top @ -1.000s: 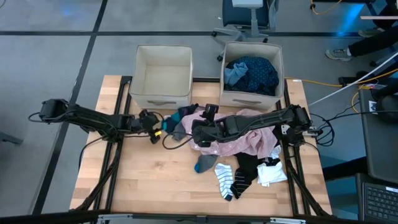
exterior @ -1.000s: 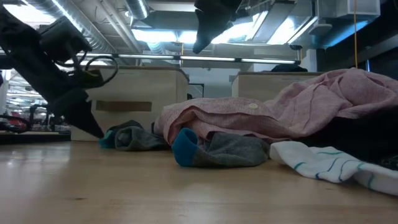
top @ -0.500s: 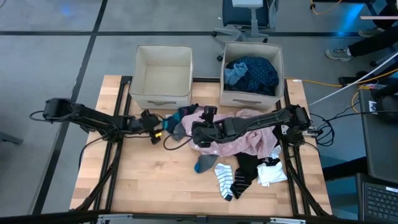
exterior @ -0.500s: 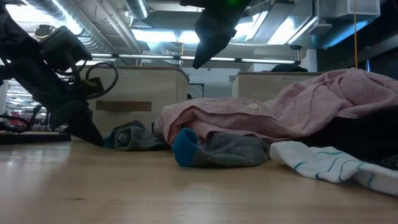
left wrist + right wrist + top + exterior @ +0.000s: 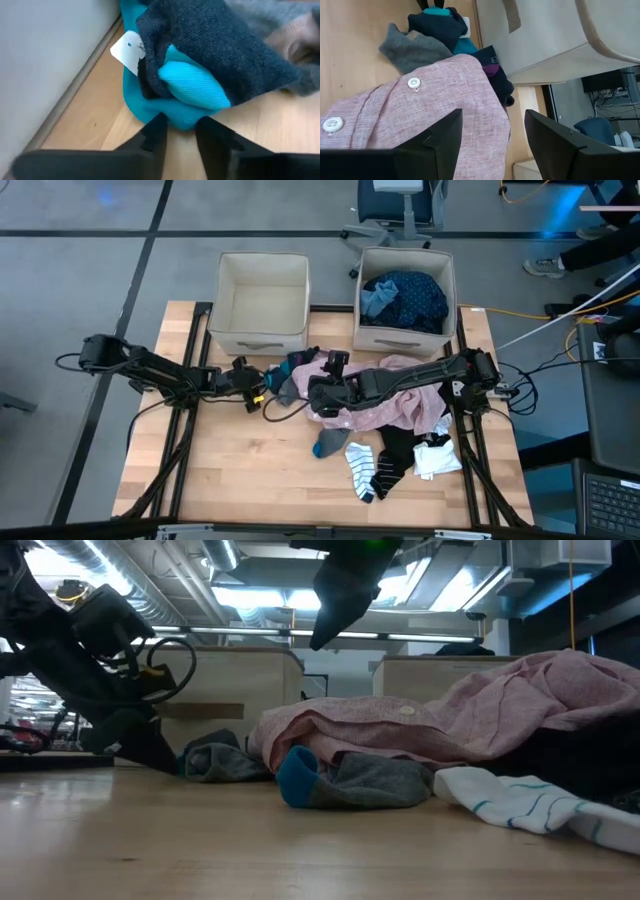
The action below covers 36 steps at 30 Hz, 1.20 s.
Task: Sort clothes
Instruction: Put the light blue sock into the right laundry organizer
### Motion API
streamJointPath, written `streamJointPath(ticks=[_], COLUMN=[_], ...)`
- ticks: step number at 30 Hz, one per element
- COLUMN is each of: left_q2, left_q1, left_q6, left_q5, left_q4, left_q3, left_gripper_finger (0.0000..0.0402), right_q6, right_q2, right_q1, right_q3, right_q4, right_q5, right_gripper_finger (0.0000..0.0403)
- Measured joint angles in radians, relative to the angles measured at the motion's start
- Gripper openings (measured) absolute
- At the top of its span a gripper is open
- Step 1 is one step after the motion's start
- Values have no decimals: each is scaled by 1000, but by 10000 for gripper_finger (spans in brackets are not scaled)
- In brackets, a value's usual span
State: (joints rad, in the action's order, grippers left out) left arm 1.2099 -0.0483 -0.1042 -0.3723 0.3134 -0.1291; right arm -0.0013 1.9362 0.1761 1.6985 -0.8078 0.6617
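A dark grey and teal sock point(image 5: 220, 55) lies bunched on the table in front of the left bin, at the left end of the clothes pile point(image 5: 380, 415). My left gripper point(image 5: 182, 125) is at its teal end, low on the table point(image 5: 264, 393), with its fingers closed in on it. The pink shirt point(image 5: 400, 405) is spread over the middle of the pile. My right gripper point(image 5: 318, 395) hangs open above the shirt's left edge point(image 5: 420, 110), well clear of the table in the low view point(image 5: 325, 630), with nothing between its fingers. My left gripper pinches the sock's teal edge point(image 5: 186, 118) between its two fingers. The fingers come in low and slanting down from the table's left side. The sock rests bunched on the table, with its dark grey part point(image 5: 215, 760) heaped beyond the fingers.
Two beige bins stand at the far edge: the left one point(image 5: 262, 330) holds nothing, the right one point(image 5: 440, 330) holds blue clothes. A grey sock with a teal toe point(image 5: 328, 442), striped socks point(image 5: 365, 465), a black piece point(image 5: 400, 445) and a white piece point(image 5: 435, 458) lie nearer.
My left gripper has closed its fingers further at the grey and teal sock. My right gripper has come down a little above the pink shirt. The clothes have stayed where they were.
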Motion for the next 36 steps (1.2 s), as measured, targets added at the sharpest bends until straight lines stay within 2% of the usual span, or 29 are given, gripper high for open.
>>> streamJointPath(ticks=[5, 9, 14, 21, 26, 29, 33, 36], left_q2=[-13, -70, -203, -427, -531, -571, -584, -582], left_q1=[0, 17, 60, 166, 264, 306, 334, 336], left_q6=[27, 28, 11, -45, -19, 11, 9, -1], left_q5=[7, 25, 81, 85, 82, 55, -46, -96], left_q4=[33, 33, 22, -225, -187, -134, -149, -144], left_q3=[-1, -1, -6, -108, -116, -116, -116, -116], left_gripper_finger=[10, 9, 5, 4, 2, 3, 4, 4], right_q6=[0, 0, 3, -7, -69, -111, -135, -127], right_q2=[0, 0, 0, 0, 0, -1, 9, 41], right_q1=[0, 0, 0, 0, 0, -1, -3, -9], right_q3=[0, 0, 0, 0, 0, 0, 0, 1], right_q4=[-1, -3, -2, 40, 137, 229, 382, 483], right_q5=[0, 0, 0, 0, -9, -82, -214, -271], right_gripper_finger=[216, 216, 216, 216, 216, 216, 216, 216])
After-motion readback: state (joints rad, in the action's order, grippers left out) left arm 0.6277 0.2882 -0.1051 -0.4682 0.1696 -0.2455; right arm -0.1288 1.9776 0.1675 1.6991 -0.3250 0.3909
